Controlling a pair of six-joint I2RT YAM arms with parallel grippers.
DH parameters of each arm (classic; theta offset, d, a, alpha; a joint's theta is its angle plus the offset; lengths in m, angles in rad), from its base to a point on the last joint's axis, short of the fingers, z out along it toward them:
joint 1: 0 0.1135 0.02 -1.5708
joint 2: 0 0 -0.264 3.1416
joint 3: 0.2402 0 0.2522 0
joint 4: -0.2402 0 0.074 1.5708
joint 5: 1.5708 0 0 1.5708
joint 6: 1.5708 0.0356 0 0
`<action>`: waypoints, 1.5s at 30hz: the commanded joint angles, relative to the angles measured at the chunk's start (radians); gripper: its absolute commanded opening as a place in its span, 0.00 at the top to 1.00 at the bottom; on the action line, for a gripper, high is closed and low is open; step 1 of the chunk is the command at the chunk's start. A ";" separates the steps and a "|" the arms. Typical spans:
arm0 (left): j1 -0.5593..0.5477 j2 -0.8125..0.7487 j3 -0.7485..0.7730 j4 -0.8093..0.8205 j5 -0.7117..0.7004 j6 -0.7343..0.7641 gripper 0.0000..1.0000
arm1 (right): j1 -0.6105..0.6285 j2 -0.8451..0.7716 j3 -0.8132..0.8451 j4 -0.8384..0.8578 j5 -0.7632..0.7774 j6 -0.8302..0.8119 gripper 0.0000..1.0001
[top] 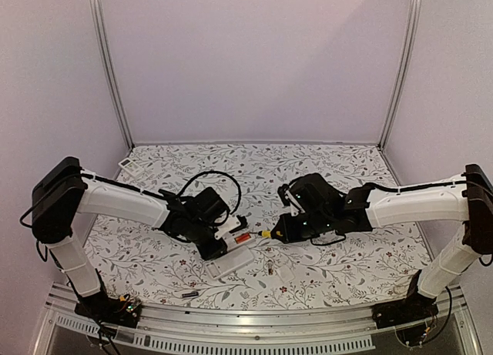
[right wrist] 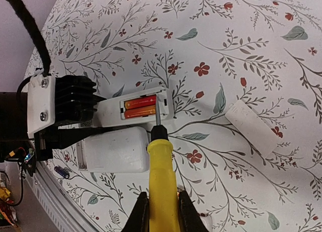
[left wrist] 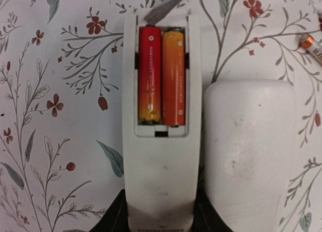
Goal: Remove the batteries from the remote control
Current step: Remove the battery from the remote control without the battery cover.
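Note:
A white remote (left wrist: pixel 160 166) lies back-up with its compartment open. Two batteries lie side by side in it, one red (left wrist: pixel 150 76) and one orange (left wrist: pixel 173 78); they also show in the right wrist view (right wrist: pixel 141 107). My left gripper (left wrist: pixel 160 219) is shut on the remote's near end and shows in the top view (top: pixel 218 233). My right gripper (right wrist: pixel 161 212) is shut on a yellow-handled screwdriver (right wrist: pixel 162 171). Its metal tip (right wrist: pixel 157 113) rests at the far end of the compartment, by the battery ends. In the top view the right gripper (top: pixel 283 230) faces the left one.
A second white rounded body (left wrist: pixel 249 151) lies right beside the held remote. A loose orange battery (left wrist: pixel 312 46) and a dark blue one (right wrist: pixel 61 171) lie on the floral cloth. A flat white cover plate (right wrist: pixel 251 129) lies apart. A small white remote (top: pixel 127 164) sits far left.

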 commanded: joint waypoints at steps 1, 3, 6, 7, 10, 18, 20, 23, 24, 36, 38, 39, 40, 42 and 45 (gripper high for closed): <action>-0.019 0.052 0.001 -0.005 -0.014 0.013 0.84 | -0.003 0.013 -0.015 -0.021 0.012 0.004 1.00; -0.019 0.052 0.001 -0.004 -0.014 0.013 0.84 | -0.002 0.016 -0.015 -0.021 0.012 0.005 1.00; -0.019 0.054 0.001 -0.004 -0.015 0.012 0.84 | -0.001 0.020 -0.015 -0.023 0.012 0.003 1.00; -0.019 0.054 0.001 -0.006 -0.015 0.013 0.84 | -0.001 0.024 -0.015 -0.022 0.011 0.002 1.00; -0.020 0.053 0.001 -0.004 -0.017 0.013 0.84 | -0.002 0.037 -0.015 -0.017 0.005 -0.003 1.00; -0.020 0.062 0.002 -0.008 -0.020 0.013 0.84 | -0.002 0.046 -0.016 0.006 -0.072 -0.010 1.00; -0.021 0.064 0.005 -0.010 -0.020 0.012 0.84 | -0.002 0.036 -0.022 0.021 -0.112 -0.008 1.00; -0.020 0.068 0.005 -0.012 -0.022 0.013 0.85 | -0.001 0.024 -0.032 0.056 -0.193 0.003 1.00; -0.021 0.069 0.005 -0.012 -0.023 0.013 0.85 | -0.001 0.017 -0.039 0.070 -0.217 0.010 1.00; -0.019 0.082 0.011 -0.021 -0.032 0.013 0.85 | 0.005 -0.064 -0.078 0.221 -0.392 0.082 1.00; -0.020 0.084 0.012 -0.023 -0.033 0.013 0.86 | 0.005 -0.074 -0.080 0.221 -0.393 0.085 1.00; -0.020 0.084 0.013 -0.025 -0.034 0.013 0.86 | 0.006 -0.079 -0.082 0.218 -0.391 0.085 1.00; -0.020 0.084 0.013 -0.025 -0.036 0.013 0.86 | 0.006 -0.084 -0.083 0.216 -0.387 0.087 1.00; -0.019 0.084 0.013 -0.026 -0.037 0.010 0.86 | 0.008 -0.090 -0.086 0.199 -0.372 0.090 1.00; -0.020 0.083 0.015 -0.027 -0.041 0.012 0.86 | 0.009 -0.108 -0.098 0.178 -0.337 0.097 1.00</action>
